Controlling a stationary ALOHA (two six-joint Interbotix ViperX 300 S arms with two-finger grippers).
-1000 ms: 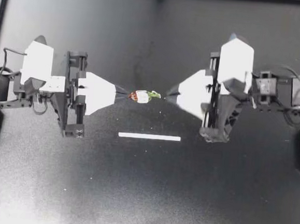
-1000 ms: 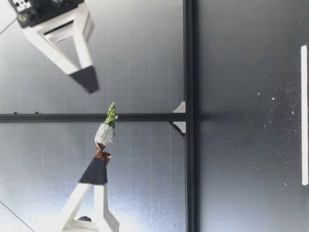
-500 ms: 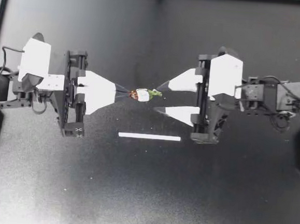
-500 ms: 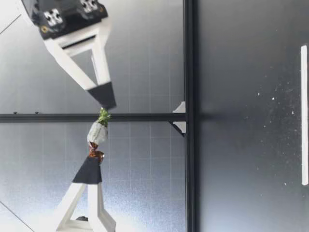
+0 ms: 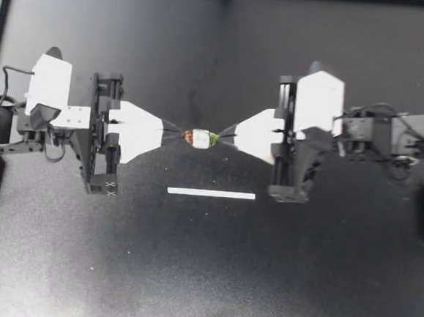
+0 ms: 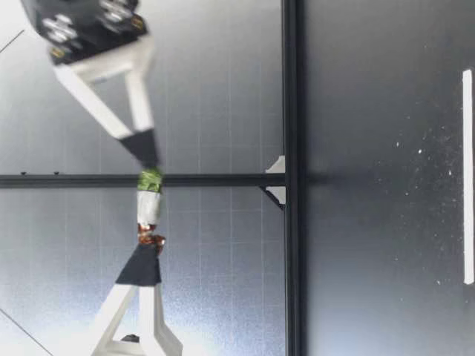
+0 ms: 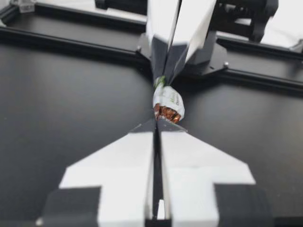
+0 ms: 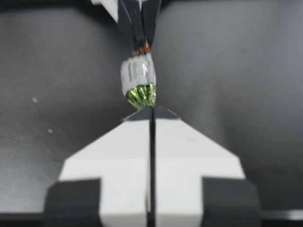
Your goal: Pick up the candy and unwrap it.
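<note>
1. Since half a second ago our right gripper point(image 5: 225, 139) has gone from fingers spread either side of the wrapper's free end to fingers pinched together on it. Our left arm has not shifted
2. The table point(image 5: 203, 275) is a dark matte sheet, bare under and around the work, so there is free room on every side. The low view shows the whole exchange held well above the surface
3. Our left gripper point(image 5: 178, 134) reaches in with its fingers narrow, clamped on the brown twist point(image 5: 188, 136). Our right gripper faces it tip to tip, clamped on the green twist point(image 5: 213, 138). Both wrist views show each pair of fingers meeting with only foil between them
4. The white strip point(image 5: 211, 194) lies flat on the table, parallel to the line between the grippers and apart from everything else
5. The candy point(image 5: 200, 138) hangs between the two sets of fingertips and touches nothing else. Its long axis runs straight from one gripper to the other, so each arm is equally near and each holds one end. We judge that the next move turns on that line: pulling apart along it, or rolling one wrist about it, should loosen the twists, while a pull off the axis risks tearing the foil or slipping a tail free
</note>
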